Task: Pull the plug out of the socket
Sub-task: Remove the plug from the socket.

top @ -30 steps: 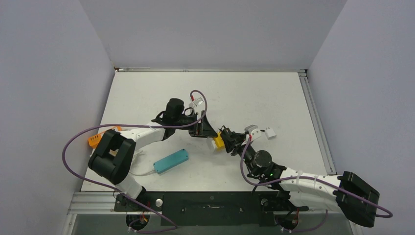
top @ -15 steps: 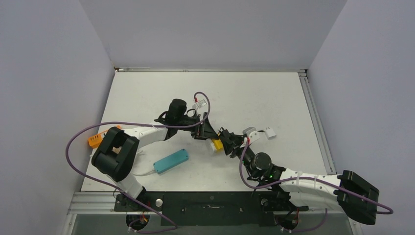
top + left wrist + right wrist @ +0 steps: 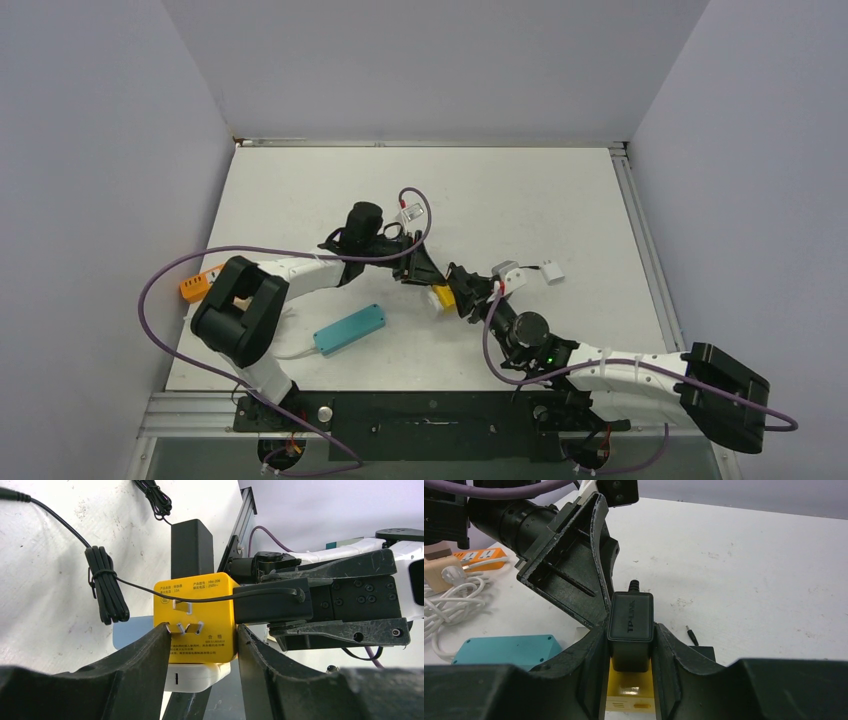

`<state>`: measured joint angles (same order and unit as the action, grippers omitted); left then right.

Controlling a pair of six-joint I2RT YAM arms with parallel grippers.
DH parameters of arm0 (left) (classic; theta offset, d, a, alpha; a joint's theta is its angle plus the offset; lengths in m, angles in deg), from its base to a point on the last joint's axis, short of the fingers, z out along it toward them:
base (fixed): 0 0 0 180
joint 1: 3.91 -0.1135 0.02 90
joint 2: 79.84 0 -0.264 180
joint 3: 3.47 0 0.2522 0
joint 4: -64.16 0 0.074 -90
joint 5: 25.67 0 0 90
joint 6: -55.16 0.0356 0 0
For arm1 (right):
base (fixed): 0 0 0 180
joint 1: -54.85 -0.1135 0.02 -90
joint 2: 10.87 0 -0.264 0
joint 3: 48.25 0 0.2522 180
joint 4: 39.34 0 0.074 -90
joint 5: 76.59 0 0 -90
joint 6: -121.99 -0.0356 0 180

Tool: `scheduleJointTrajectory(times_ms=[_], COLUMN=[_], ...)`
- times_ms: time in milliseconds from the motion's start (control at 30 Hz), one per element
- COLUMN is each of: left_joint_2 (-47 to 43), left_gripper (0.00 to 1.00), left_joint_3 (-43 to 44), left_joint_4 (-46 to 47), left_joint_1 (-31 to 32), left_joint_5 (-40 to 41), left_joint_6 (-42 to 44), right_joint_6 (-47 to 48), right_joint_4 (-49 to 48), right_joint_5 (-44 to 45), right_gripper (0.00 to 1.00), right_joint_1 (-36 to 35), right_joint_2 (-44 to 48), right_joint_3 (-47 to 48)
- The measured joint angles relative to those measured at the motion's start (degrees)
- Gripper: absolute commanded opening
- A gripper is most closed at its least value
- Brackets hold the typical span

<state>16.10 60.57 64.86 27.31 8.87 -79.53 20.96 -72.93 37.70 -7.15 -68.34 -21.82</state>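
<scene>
The left gripper (image 3: 202, 645) jaws clamp the yellow socket (image 3: 195, 617); the right gripper (image 3: 630, 647) jaws hold the black plug (image 3: 630, 630), at 3 o'clock, opposed for separation.

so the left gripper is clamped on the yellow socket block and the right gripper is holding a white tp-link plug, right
Not quite: the plug in the right gripper is black, not white, as the right wrist view shows. The left gripper does clamp the yellow socket block.
</scene>
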Motion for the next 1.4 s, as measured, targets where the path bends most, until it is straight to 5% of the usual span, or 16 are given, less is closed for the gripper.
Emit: scheduleJointTrajectory(times_ms=[167,267,400,533,833,1033,1400], left_joint_2=[0.4,0.4,0.4,-0.3,-17.2,-26.7,-31.0], left_gripper=[0.33,0.36,0.69,0.8,0.83,0.83,0.88], left_joint_3=[-0.1,-0.1,-0.1,0.4,0.8,-5.4,-18.9], left_joint_4=[0.0,-0.6,-2.3,-5.0,-15.4,-11.1,-0.6], left_joint_1=[-0.7,-1.0,-1.0,-1.2,4.2,11.7,14.6], left_joint_5=[0.3,0.9,2.0,3.3,19.4,28.3,35.0], left_joint_6=[-0.2,0.3,2.1,6.1,25.9,37.7,46.6], right_joint_6=[-1.3,-2.1,-3.4,-4.4,-8.4,-11.7,-14.8], right_joint_4=[-1.6,-2.8,-3.1,-0.8,5.5,9.4,12.7], right_joint_5=[0.9,1.4,2.1,4.2,6.4,5.7,1.7], right_gripper=[0.15,0.06,0.05,0.05,0.05,0.05,0.05], right_joint_1=[0.0,0.0,-0.1,-0.3,1.7,2.3,2.3], right_joint_2=[-2.0,-3.6,-5.2,-5.6,-5.6,-3.3,-0.9], right_joint_3=[0.0,0.0,0.0,0.1,1.5,3.6,6.0])
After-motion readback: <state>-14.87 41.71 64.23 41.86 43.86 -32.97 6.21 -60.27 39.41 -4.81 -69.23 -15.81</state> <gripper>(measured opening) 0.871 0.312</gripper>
